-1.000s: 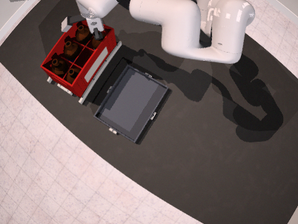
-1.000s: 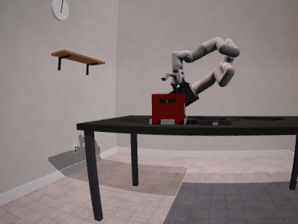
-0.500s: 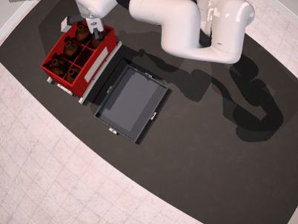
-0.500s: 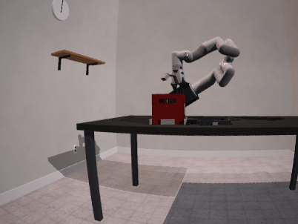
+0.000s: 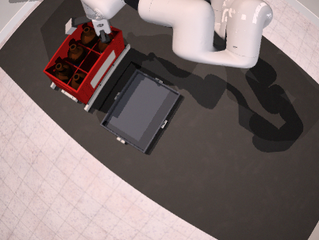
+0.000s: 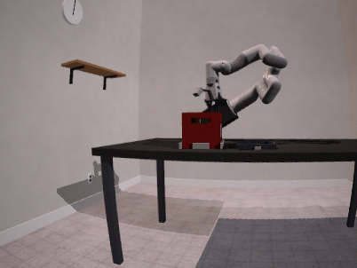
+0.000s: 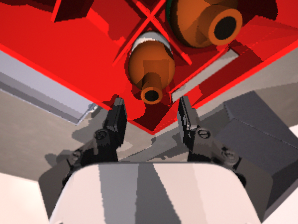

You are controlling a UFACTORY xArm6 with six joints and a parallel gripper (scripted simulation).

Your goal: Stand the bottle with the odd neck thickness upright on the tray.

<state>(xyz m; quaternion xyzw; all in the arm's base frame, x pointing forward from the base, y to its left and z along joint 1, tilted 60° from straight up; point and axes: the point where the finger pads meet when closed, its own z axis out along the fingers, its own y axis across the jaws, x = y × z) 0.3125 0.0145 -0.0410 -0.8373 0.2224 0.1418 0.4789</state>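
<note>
A red crate with six cells stands at the table's back left. It holds several brown bottles, among them those at the far corner and the near left. One middle cell is empty. My gripper is open and hangs just above the back right cell. Its fingers stand on either side of the line to the mouth of the bottle below, without touching it. A second bottle stands in the neighbouring cell. The dark grey tray lies empty beside the crate.
The arm reaches over the table from the back. A wooden shelf and a clock hang on the left wall, far from the table.
</note>
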